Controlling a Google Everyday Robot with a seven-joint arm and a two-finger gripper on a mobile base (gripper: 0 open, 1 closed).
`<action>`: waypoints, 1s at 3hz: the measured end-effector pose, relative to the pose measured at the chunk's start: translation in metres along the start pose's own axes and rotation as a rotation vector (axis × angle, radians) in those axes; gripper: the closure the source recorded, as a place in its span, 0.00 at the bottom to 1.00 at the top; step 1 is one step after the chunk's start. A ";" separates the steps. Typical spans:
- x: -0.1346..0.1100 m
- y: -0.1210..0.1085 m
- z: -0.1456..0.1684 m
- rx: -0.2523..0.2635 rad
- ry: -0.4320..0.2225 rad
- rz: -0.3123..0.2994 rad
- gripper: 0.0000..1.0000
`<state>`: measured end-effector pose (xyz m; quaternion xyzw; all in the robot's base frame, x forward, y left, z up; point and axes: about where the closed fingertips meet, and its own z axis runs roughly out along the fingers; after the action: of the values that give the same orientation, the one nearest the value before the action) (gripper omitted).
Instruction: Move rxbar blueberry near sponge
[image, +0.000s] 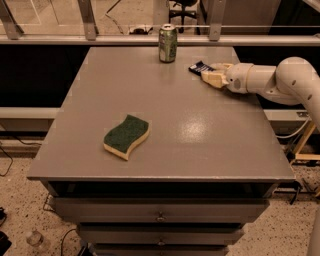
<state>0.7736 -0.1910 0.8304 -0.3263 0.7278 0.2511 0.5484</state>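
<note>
The rxbar blueberry (198, 67) is a small dark-blue wrapped bar lying flat at the far right of the grey table (200, 150). My gripper (213, 75) reaches in from the right on a white arm and sits right at the bar's right end, low over the table, covering part of the bar. The sponge (127, 136), with a dark green top and pale yellow body, lies flat at the table's front left, far from the bar and the gripper.
A green soda can (168, 43) stands upright at the table's far edge, left of the bar. A railing with posts (87, 20) runs behind the table. Drawers (160, 216) sit under the front edge.
</note>
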 end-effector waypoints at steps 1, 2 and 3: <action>-0.007 0.001 -0.003 0.001 0.003 -0.012 1.00; -0.047 0.005 -0.024 0.002 0.022 -0.080 1.00; -0.090 0.011 -0.046 -0.010 0.040 -0.152 1.00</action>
<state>0.7530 -0.1996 0.9294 -0.3884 0.7106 0.2057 0.5494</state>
